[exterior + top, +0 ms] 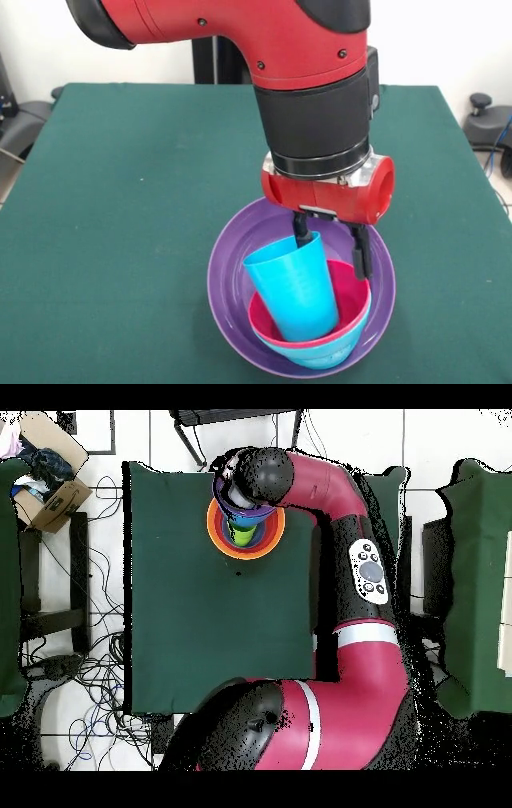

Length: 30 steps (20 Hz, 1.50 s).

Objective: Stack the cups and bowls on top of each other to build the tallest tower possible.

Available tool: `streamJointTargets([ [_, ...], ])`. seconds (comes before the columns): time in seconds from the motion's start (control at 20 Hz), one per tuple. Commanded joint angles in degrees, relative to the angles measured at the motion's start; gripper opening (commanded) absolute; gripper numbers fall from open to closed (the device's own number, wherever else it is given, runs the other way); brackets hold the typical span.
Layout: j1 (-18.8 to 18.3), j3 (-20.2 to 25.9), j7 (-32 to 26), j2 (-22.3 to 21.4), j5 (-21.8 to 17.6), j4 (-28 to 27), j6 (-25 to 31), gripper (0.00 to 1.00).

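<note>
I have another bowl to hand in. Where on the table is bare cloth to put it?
The green table is bare left and right of the purple bowl. It is crowded only at the tower, where the pincer hangs over the light blue cup.

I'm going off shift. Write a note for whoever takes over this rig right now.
Gripper: open, low over the light blue cup's rim, not clamped on it.
Done: the light blue cup leans in the pink-red bowl, which is nested in a blue bowl inside the purple bowl.
Overhead, an orange bowl holds the lime green cup.
Left: straighten the cup.
</note>
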Motion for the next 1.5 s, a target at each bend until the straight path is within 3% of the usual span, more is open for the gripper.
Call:
streamJointTargets([
  [0.05,1.33,-1.62,0.58,-0.36,-1.93,3.09,1.0,1.0],
  [0.95,3.67,-5.88,5.3,-12.36,1.51,1.49,17.03,1.0],
  [1.3,4.96,-6.39,5.65,-11.49,1.25,-9.91,28.4,1.0],
  [1.5,5.38,-5.2,4.32,-8.1,-0.95,-24.03,37.0,1.0],
])
